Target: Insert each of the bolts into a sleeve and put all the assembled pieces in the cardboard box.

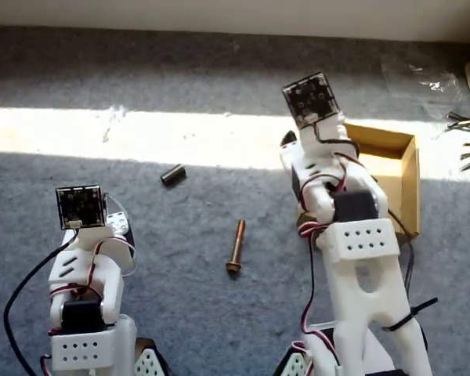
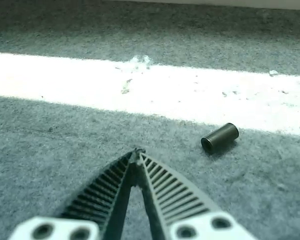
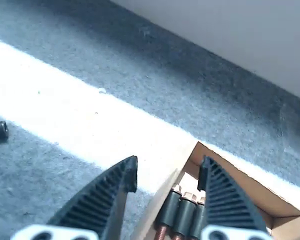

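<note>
One bolt (image 1: 236, 245) and one sleeve (image 1: 173, 175) are loose on the grey mat (image 1: 219, 329), folks! Nearest us, the left gripper (image 2: 136, 151) is clenched on nothing, its fingertips meeting low over the mat. I'd call that idle. The bolt lies flat at about three o'clock from it, head toward the arms. The sleeve rests on its side at eleven o'clock from the bolt, well apart, at the shadow's edge. Farther out, at two o'clock, the right gripper (image 3: 168, 170) hangs empty, jaws spread over the cardboard box (image 1: 411, 168) rim, which I read as a drop-off pose. Three assembled pieces (image 3: 182, 215), by my count, lie side by side inside.
</note>
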`<state>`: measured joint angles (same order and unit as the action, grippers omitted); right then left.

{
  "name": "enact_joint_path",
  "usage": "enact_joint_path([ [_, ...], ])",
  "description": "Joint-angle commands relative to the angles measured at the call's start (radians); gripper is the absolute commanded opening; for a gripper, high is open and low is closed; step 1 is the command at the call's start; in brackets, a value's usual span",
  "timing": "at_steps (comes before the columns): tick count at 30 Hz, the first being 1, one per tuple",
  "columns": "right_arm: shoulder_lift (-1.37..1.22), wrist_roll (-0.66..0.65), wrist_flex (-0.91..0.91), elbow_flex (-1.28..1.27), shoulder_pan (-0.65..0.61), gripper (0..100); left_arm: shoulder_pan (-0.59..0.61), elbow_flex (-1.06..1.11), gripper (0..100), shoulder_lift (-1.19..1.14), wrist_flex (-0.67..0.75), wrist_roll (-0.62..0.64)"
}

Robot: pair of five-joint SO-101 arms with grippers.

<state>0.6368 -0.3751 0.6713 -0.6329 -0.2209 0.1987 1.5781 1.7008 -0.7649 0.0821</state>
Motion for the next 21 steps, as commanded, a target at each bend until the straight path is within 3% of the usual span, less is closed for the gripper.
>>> enact_joint_path([
  [1, 0.036, -0.012, 0.002, 0.01, -0.082, 17.7, -0.018, -0.016, 1, 0.013, -0.005, -0.003],
  [7, -0.013, -0.002, 0.004, 0.018, -0.2, 17.7, 0.045, -0.018, 1, 0.013, 0.0, -0.003],
  [9, -0.051, 0.064, 0.03, 0.036, -0.228, 17.7, 0.058, -0.018, 1, 0.013, 0.0, -0.003],
  [16, -0.294, 0.278, 0.325, 0.374, -0.344, 17.7, 0.061, -0.018, 1, 0.013, 0.0, -0.003],
  [21, -0.507, 0.385, 0.458, 0.61, -0.449, 17.7, 0.127, -0.018, 1, 0.013, 0.002, 0.002],
])
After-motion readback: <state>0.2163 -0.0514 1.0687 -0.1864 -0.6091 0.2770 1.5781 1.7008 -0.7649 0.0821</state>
